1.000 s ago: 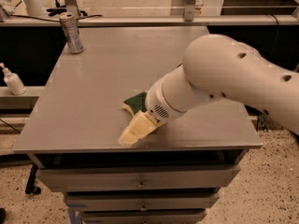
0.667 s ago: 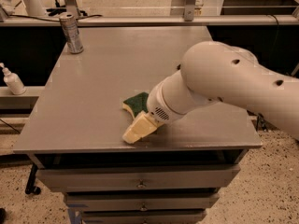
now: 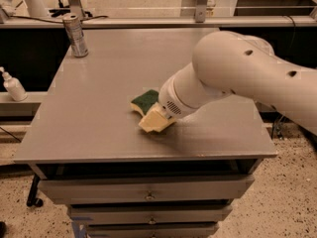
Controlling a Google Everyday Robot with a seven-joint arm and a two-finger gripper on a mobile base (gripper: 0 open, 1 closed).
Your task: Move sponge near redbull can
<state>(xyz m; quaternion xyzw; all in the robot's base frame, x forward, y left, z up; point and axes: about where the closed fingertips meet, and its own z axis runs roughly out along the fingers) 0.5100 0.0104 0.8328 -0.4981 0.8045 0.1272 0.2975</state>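
The gripper [image 3: 154, 120] sits low against the sponge [image 3: 144, 100] mid-table [image 3: 94, 133], its hold impossible to tell, the can [image 3: 76, 35] well apart at the far-left corner.

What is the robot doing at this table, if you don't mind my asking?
The robot's arm reaches in from the right, and its gripper is down at the sponge, which lies near the middle of the grey table. The redbull can stands upright at the table's far left corner, well apart from the sponge, so the sponge has not yet been brought near it. A white pump bottle stands off the table to the left.
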